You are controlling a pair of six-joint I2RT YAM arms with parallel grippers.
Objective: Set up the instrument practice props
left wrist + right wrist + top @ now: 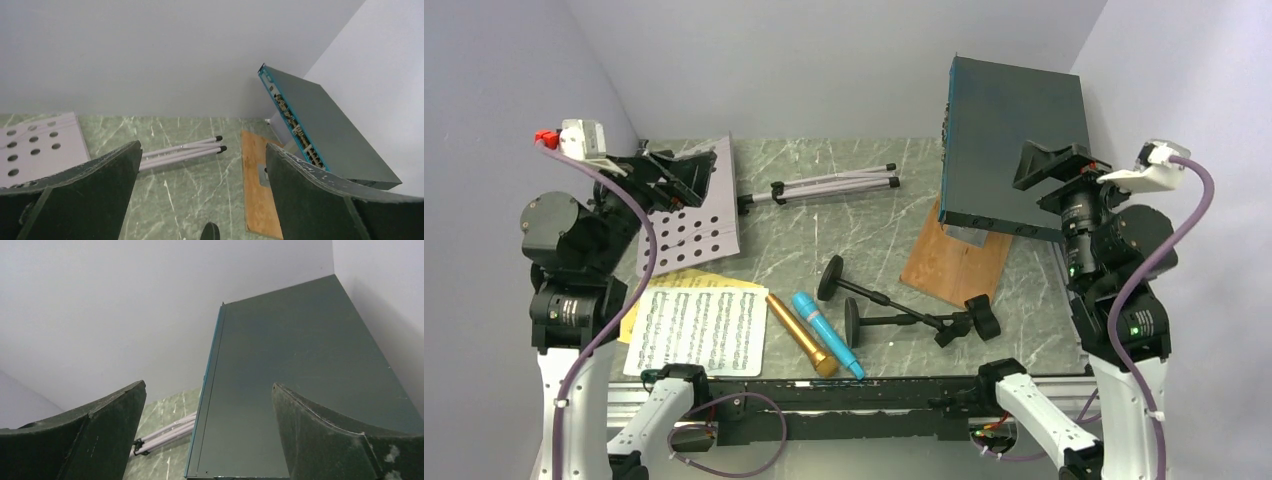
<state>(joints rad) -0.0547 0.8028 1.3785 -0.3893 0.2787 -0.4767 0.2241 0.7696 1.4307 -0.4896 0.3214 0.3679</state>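
the left gripper [202,165] and right gripper [207,405] are wide open, holding nothing, up high. i think the job is just starting: the music desk [694,215], tripod legs [834,187], pages [699,330], microphones [799,330] and mic holders [831,277] all lie flat on the table [844,240].
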